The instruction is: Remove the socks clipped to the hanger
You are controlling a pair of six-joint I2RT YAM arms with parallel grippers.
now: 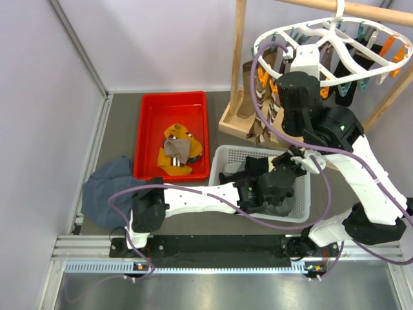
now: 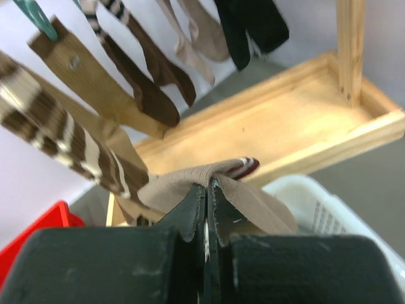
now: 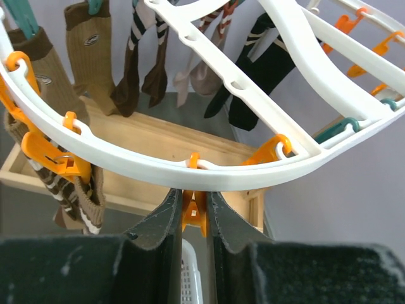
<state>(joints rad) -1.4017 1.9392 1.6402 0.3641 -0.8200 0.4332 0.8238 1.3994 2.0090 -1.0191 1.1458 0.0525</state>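
The white oval hanger (image 1: 310,27) hangs from the wooden pole at the top right, and several socks (image 1: 258,77) are clipped round its rim. My right gripper (image 1: 300,53) is raised to the near rim (image 3: 158,168). Its fingers (image 3: 163,218) are shut on an orange clip (image 3: 195,212) just under the rim. My left gripper (image 1: 293,161) is over the white basket. It is shut on a tan sock with a red-and-white tip (image 2: 190,180). Striped (image 2: 50,126), brown (image 2: 145,88) and black (image 2: 250,25) socks hang above it.
A red bin (image 1: 143,135) at centre left holds mustard and grey socks (image 1: 177,148). A white basket (image 1: 304,194) holds dark clothes. A blue-grey garment (image 1: 106,187) lies at the left. The wooden rack's tray (image 1: 235,123) and its upright poles stand behind the basket.
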